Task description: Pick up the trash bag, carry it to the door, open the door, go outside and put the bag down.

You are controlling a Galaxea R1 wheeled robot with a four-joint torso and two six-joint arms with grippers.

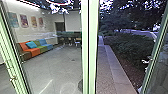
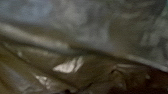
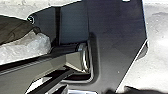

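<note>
Facing pale green uprights (image 1: 93, 50) at close range, judged to belong to the door at the edge of the building. Looking, to the left of the uprights, onto an indoor floor (image 1: 55, 75) and a multicoloured sofa (image 1: 35, 51) below a row of wall prints (image 1: 24, 21), either through glass or mirrored in it, with no way to say which. Looking, to the right, onto a paved path (image 1: 107, 72) alongside a dark hedge (image 1: 130, 47), outdoors. Pictured very near the left wrist, in creased, brownish, glossy film: the trash bag (image 2: 87, 67), by all appearances. Pictured also near the right wrist, as dark film over a whitish, see-through bulge (image 3: 27, 47), close by the robot's dark plate (image 3: 117, 37) and jointed bar (image 3: 42, 66); contact with either impossible to confirm. Cannot tell, for the left gripper or the right gripper, whether released, clenched or grasping the bag. Probably done with the pick-up and with most of the carry to the door, judging by the bag at the wrists and the uprights so near. Uncertain on the opening: cannot tell from here whether ajar, wide or closed. Left to do, as far as can be judged: getting fully outside and putting the bag down, plus any opening required.
</note>
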